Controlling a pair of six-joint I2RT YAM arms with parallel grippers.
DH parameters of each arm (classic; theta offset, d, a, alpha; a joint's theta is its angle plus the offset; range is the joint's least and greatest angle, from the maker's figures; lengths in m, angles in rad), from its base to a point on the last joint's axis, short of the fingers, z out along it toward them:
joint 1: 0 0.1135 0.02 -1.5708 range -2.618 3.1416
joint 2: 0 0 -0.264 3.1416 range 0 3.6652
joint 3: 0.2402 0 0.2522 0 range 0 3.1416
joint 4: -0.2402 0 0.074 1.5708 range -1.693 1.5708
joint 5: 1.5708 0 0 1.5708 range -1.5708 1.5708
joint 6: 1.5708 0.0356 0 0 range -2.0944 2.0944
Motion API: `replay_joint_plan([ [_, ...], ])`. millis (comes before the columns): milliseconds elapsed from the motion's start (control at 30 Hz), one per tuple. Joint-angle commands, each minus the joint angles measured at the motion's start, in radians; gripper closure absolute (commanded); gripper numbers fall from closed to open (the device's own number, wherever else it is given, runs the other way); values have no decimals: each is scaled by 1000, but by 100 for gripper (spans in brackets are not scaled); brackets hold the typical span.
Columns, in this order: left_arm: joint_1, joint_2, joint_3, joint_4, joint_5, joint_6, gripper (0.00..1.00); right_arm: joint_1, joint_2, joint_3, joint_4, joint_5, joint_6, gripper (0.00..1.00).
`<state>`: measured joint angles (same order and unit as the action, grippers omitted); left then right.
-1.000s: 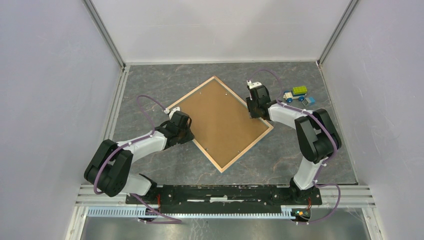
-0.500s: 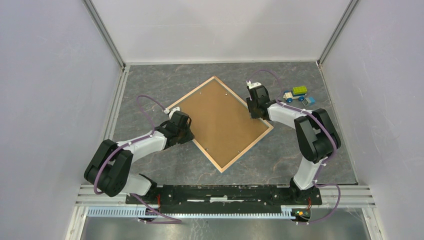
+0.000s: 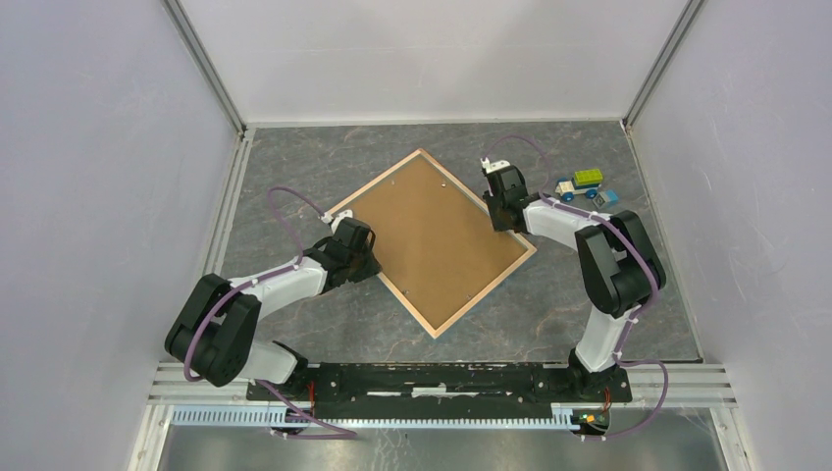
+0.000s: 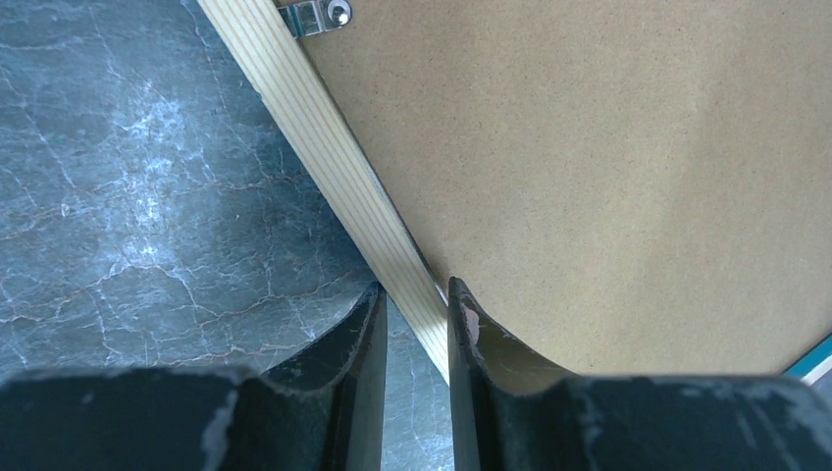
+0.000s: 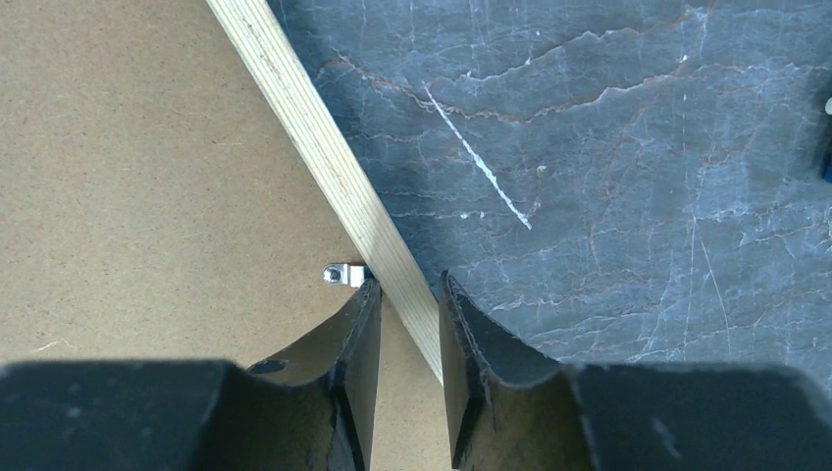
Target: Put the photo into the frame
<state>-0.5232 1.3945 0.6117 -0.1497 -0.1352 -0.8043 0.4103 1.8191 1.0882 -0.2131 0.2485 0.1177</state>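
At opposite frame [image 4: 319, 147] edges, the outstretched arms' left pincer [image 4: 414, 289] and right pincer [image 5: 408, 283] pinch its rim.

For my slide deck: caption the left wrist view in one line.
Left gripper clamps the light wood rim of the frame, brown backing sheet inside it, marbled table beneath.

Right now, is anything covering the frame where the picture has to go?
Yes. The brown backing board sits inside the frame and fills its opening, pinned by small metal clips. It probably has to come out first. No picture is in view.
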Motion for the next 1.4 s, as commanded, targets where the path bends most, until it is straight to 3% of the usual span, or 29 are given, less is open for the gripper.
replay_joint_plan([
  [0,5,17,-24,-36,-5,65,82,-6,82,-23,-5,-21,9,96],
  [300,56,134,89,-101,69,110,80,-6,15,-66,25,-56,21,100],
  [433,107,212,183,-97,118,114,80,-9,-24,-111,16,-60,113,100],
  [633,169,308,333,-81,126,80,79,7,-256,-398,196,-158,264,100],
  [700,184,323,378,-98,98,98,77,36,-326,-487,262,-194,283,92],
  [733,183,326,400,-136,56,115,72,53,-346,-517,280,-205,290,79],
  [800,185,319,414,-183,-5,138,41,81,-374,-559,300,-208,305,61],
  [833,187,307,413,-207,-27,137,33,87,-382,-572,302,-213,313,56],
  [933,185,214,351,-207,16,118,22,98,-423,-582,283,-194,311,47],
  [1100,185,-93,212,-282,46,96,10,99,-525,-542,179,-115,287,35],
  [1233,180,-331,100,-367,170,18,10,99,-586,-483,152,-32,248,25],
  [1367,121,-481,-17,-411,244,-227,21,99,-568,-364,169,9,229,30],
])
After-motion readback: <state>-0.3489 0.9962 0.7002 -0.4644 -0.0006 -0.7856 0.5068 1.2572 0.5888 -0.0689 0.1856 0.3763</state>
